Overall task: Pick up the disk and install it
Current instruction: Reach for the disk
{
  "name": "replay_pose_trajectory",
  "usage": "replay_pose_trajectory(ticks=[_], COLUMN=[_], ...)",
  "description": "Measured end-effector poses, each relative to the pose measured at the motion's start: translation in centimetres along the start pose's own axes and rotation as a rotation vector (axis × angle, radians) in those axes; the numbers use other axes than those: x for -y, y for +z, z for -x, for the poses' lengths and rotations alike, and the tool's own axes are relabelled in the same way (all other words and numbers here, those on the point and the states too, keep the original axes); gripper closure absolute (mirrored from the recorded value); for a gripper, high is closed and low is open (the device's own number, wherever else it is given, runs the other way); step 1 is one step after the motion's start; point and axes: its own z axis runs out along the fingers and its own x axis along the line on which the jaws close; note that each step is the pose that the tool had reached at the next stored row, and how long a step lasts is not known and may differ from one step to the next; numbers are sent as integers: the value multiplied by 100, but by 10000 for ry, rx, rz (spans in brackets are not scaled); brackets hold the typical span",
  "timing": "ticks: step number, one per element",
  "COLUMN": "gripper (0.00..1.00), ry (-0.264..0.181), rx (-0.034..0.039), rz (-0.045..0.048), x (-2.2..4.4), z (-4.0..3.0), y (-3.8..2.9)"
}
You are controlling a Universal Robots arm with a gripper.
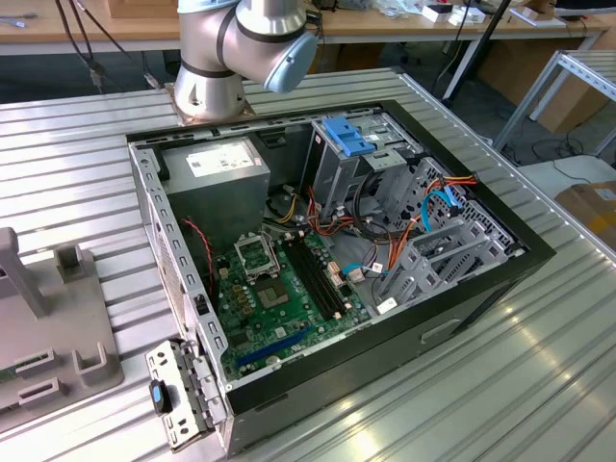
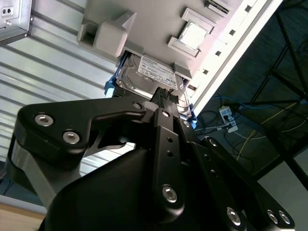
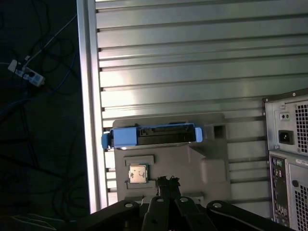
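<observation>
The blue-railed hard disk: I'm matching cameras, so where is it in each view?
Second wrist view: the silver-grey metal disk in a blue plastic rail stands on edge, label facing the camera, in the grey moulded holder, just beyond the gripper.
First wrist view: the disk is seen edge-on on that holder, past the square chip from the gripper.
Exterior view: the holder, the shared landmark, lies at the exterior view's left edge.

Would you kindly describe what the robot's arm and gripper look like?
The arm has thick silver-grey cylindrical joints with a light-blue end cap. The gripper is matte black, built of angular link bars fastened with shiny silver screws.
</observation>
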Motion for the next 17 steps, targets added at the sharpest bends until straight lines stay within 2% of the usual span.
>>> replay_pose_trajectory(ticks=[7,14,17], gripper=[89,89,89], ry=[0,1,-1], rx=[0,0,0], rz=[0,0,-1], x=[2,10,11], z=[-15,-131,-138], y=[1,5,5])
